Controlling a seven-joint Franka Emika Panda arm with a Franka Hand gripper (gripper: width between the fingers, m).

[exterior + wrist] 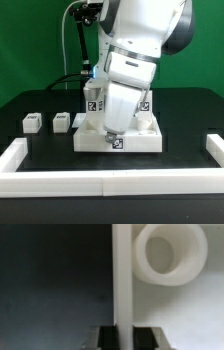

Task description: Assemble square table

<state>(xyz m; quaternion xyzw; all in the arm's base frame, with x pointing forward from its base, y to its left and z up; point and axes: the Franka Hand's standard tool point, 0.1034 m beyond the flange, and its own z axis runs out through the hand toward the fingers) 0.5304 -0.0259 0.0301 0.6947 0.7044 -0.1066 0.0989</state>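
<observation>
The gripper is clenched on a thin upright edge of the square tabletop, one finger on each side, probably to shift or steady it. A round corner socket lies just beyond the grip. The tabletop sits mid-table under the arm. Leg blocks wait at the exterior view's left, and the border wall runs along the near side.
</observation>
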